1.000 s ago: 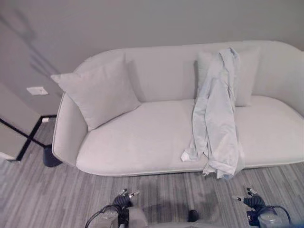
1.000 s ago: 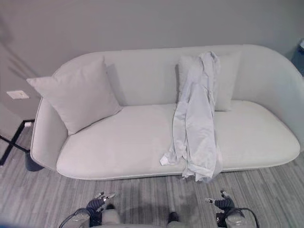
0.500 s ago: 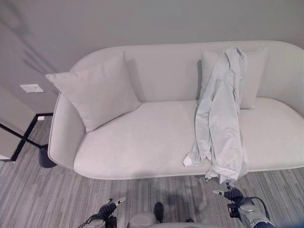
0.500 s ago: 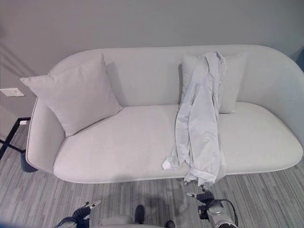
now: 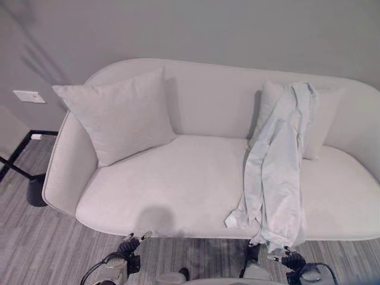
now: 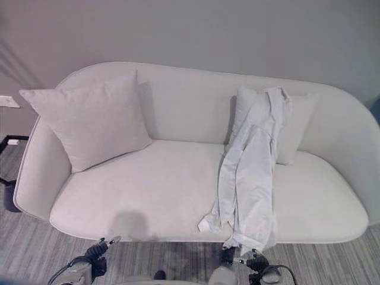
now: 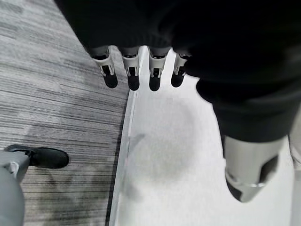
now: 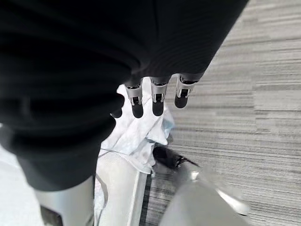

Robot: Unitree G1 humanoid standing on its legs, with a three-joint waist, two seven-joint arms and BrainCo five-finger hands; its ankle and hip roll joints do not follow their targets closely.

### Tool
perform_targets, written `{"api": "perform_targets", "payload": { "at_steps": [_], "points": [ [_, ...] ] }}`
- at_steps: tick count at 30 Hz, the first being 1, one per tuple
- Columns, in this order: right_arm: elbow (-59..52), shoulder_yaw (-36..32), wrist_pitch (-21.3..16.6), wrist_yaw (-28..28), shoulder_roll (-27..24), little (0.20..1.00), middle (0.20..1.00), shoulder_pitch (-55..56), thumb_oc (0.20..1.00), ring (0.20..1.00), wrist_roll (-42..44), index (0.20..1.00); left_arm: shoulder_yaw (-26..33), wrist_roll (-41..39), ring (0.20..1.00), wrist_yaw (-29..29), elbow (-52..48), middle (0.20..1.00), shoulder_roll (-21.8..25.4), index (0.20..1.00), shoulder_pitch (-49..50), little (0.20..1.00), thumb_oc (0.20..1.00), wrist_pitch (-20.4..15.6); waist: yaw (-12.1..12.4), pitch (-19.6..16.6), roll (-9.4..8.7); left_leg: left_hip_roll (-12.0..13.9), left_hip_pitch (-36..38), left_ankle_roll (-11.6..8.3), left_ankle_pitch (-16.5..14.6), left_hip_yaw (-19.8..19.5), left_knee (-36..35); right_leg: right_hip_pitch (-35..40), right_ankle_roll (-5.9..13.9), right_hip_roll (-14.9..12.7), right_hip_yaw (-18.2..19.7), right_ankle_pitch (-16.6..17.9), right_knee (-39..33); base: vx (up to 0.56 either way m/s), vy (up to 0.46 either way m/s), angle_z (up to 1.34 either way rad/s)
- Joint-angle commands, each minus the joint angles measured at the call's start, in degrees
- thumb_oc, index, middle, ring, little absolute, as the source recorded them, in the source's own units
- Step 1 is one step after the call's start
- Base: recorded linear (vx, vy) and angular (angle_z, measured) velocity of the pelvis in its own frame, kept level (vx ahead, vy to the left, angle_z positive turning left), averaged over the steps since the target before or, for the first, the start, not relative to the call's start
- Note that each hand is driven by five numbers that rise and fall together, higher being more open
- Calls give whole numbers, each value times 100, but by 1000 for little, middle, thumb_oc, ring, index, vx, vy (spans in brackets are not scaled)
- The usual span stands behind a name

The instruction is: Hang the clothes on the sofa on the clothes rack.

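Low at the bottom right of the head view, my right hand point(image 5: 295, 261) hangs just under the sofa's front edge, fingers straight and relaxed, holding nothing. Its wrist view shows the fingertips point(image 8: 158, 106) just short of the hem of the pale blue-white cloth shirt point(image 5: 278, 169). That garment lies directly above the hand in frame, its long axis running from the seat's front lip up over the light grey back cushion point(image 5: 323, 119). My left hand point(image 5: 127, 247), lower left, is equally slack and empty over the rounded off-white fabric sofa point(image 5: 178, 178), well apart from the shirt. I judge the right hand nearer, so it should take the hem.
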Motion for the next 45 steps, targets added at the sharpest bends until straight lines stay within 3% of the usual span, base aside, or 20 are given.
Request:
{"api": "perform_targets", "payload": {
  "at_steps": [1, 6, 11, 18, 23, 28, 30, 32, 33, 35, 37, 38, 40, 42, 45],
  "points": [
    [-189, -105, -62, -37, -187, 1000, 1000, -99, 1000, 1000, 39, 1000, -99, 157, 1000, 6, -196, 1000, 48, 1000, -190, 1000, 1000, -147, 9, 206, -140, 92, -254, -431, -133, -330, -4, 338, 93, 47, 306, 372, 285, 194, -269, 58],
    [-37, -125, -39, -22, -232, 1000, 1000, -42, 1000, 1000, 4, 1000, -149, 192, 1000, -13, -123, 1000, -46, 1000, -197, 1000, 1000, -148, -19, 35, -141, 280, -220, -591, -172, -343, -4, 663, 76, 184, -27, 90, -5, 86, -186, 33],
    [109, -157, -56, -4, -296, 1000, 1000, -5, 1000, 1000, 60, 1000, -259, 137, 1000, -10, -148, 1000, -166, 1000, -183, 1000, 1000, -155, -93, -113, 27, 540, -406, -735, -60, -363, -4, 744, -71, 406, -164, -245, -5, 23, -178, 2],
    [164, -143, -44, -5, -289, 1000, 1000, 80, 1000, 1000, 0, 1000, -434, 251, 1000, -43, -192, 1000, -240, 1000, -190, 1000, 1000, -140, -167, -109, 154, 602, -389, -803, -53, -284, -4, 846, -104, 434, -316, -332, -5, -23, -33, 6],
    [29, -82, -51, 3, -280, 1000, 1000, 5, 1000, 1000, -21, 1000, -552, 337, 1000, -13, -196, 1000, -194, 1000, -333, 1000, 1000, -129, -250, 29, 281, 771, -326, -962, -23, -151, -4, 808, -250, 479, -497, -452, 232, -41, -125, -23],
    [-64, 25, -90, 11, -314, 1000, 1000, 21, 1000, 1000, -15, 1000, -513, 241, 1000, -42, -321, 1000, -167, 1000, -218, 1000, 1000, -107, -178, -40, 361, 1286, -148, -1221, 270, -48, -4, 1129, -446, 896, -619, -738, 36, 46, -242, -5],
    [-138, 85, -110, 1, -326, 1000, 1000, 57, 1000, 1000, 40, 1000, -521, 184, 1000, -89, -437, 1000, -181, 1000, -136, 1000, 1000, -71, -113, 23, 366, 1497, -375, -1293, 621, -155, 785, 1378, -602, 1156, -600, -915, -5, 25, -345, -8],
    [-167, 89, -111, 11, -342, 1000, 1000, 81, 1000, 1000, 39, 1000, -523, 164, 1000, -113, -464, 1000, -203, 1000, -93, 1000, 1000, -49, -98, 66, 352, 1496, -464, -1233, 689, -212, 1078, 1440, -638, 1204, -579, -939, -5, 3, -167, -28],
    [-161, 99, -103, 6, -374, 1000, 1000, 49, 1000, 1000, 47, 1000, -547, 130, 1000, -121, -464, 1000, -219, 1000, -95, 1000, 1000, -58, -74, 157, 342, 1455, -657, -1212, 935, -324, 1468, 1499, -667, 1224, -560, -941, -5, -26, -198, -36],
    [-197, 110, -75, -1, -398, 1000, 1000, 12, 1000, 1000, 100, 1000, -576, 81, 1000, -116, -474, 1000, -256, 1000, -118, 1000, 1000, -16, -74, 278, 281, 1398, -1014, -1042, 1145, -320, 1915, 1542, -713, 1200, -562, -956, -5, -34, -200, -18],
    [-179, 137, -68, -5, -397, 1000, 1000, -15, 1000, 1000, 83, 1000, -570, 129, 1000, -128, -447, 1000, -287, 1000, -117, 1000, 1000, -3, -74, 275, 238, 1357, -1109, -937, 1005, -131, 2052, 1572, -758, 1222, -520, -1019, -5, 23, -169, -5],
    [-93, 183, -69, 12, -396, 1000, 1000, -33, 1000, 1000, 77, 1000, -557, 146, 1000, -141, -386, 1000, -344, 1000, -142, 1000, 1000, 18, -29, 240, 217, 889, -1256, -792, 420, -171, 1886, 1546, -752, 1218, -471, -1087, -5, 26, -74, -10],
    [-46, 187, -81, 3, -403, 1000, 1000, -40, 1000, 1000, 78, 1000, -576, 156, 1000, -141, -344, 1000, -359, 1000, -172, 1000, 1000, 1, -29, 238, 210, 744, -1249, -782, 253, -124, 1705, 1553, -730, 1201, -493, -1101, -5, 43, -63, -14],
    [-7, 155, -92, -20, -409, 1000, 1000, -37, 1000, 1000, 84, 1000, -588, 175, 1000, -143, -328, 1000, -357, 1000, -225, 1000, 1000, -28, -36, 182, 293, 528, -1353, -718, 442, 120, 1049, 1522, -702, 1264, -548, -1089, -5, 45, -12, -7],
    [121, 202, -108, -27, -394, 1000, 1000, -73, 1000, 1000, 8, 1000, -587, 196, 1000, -150, -301, 1000, -336, 1000, -245, 1000, 1000, -65, -1, 133, 399, 322, -1171, -709, 651, 24, 347, 1529, -712, 1391, -482, -1120, -5, 79, 14, 11]
  ]
}}
